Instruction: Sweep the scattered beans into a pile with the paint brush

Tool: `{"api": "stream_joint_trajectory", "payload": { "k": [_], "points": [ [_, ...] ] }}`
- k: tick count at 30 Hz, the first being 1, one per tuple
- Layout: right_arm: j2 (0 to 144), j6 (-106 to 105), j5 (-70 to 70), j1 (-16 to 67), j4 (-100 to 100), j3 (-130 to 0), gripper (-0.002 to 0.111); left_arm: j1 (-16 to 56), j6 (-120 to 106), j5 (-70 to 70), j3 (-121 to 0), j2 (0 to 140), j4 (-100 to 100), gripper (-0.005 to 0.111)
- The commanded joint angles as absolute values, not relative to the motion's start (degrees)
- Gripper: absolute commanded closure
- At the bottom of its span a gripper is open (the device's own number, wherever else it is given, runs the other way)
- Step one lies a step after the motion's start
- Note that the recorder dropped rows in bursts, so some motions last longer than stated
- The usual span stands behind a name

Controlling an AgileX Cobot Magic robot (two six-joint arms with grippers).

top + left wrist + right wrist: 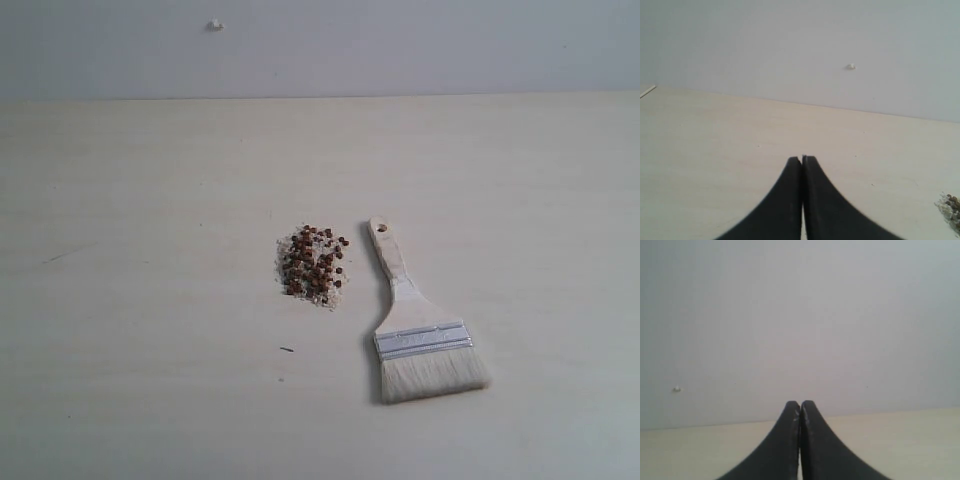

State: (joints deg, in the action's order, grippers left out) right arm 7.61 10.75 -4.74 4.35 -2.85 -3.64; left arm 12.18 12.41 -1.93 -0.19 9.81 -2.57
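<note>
**Brush not yet picked up; the grasp comes first**

The pale tabletop [150, 200] fills most of the exterior view, with a grey wall across the top of the frame. Neither arm shows in that view.

Each wrist view shows its own tool. The left tool [802, 159] and the right tool [800, 404] are both clenched with the fingers pressed together and nothing between them. Both hang above bare tabletop, clear of the work.

The paint brush [420, 340] lies flat, lower right of centre. Its bristles point toward the bottom right, and the handle with its hole slants up toward the middle of the frame.

The beans [313, 266] sit at the centre, just left of the handle's end and not touching it. They form a loose reddish patch mixed with whitish grains, with a few strays at its upper right. An edge of the patch also shows in the left wrist view [952, 205].

My reading is that the task stands at its opening step, fetching the brush. The right arm looks better placed for this. Its tool would need to open, come down over the narrow handle above the ferrule, and close across it without nudging the beans. Sweeping would then start from the strays and work inward.
</note>
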Motion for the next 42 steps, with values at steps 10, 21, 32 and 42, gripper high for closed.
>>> {"api": "stream_joint_trajectory", "payload": {
  "k": [10, 21, 32, 42],
  "points": [
    [4.5, 4.7, 7.3, 4.0, -1.4, 0.0, 0.108, 12.0, 12.2, -1.8, 0.0, 9.3, -2.3, 0.107],
    [0.0, 4.2, 15.2, 4.0, -1.9, 0.0, 0.108, 12.0, 12.2, -1.8, 0.0, 9.3, -2.3, 0.107],
    [0.0, 4.6, 15.3, 4.0, -1.6, 0.0, 0.108, 12.0, 12.2, -1.8, 0.0, 9.3, -2.3, 0.107],
    [0.0, 4.6, 15.3, 4.0, -1.6, 0.0, 0.108, 12.0, 12.2, -1.8, 0.0, 9.3, -2.3, 0.107]
  ]
}}
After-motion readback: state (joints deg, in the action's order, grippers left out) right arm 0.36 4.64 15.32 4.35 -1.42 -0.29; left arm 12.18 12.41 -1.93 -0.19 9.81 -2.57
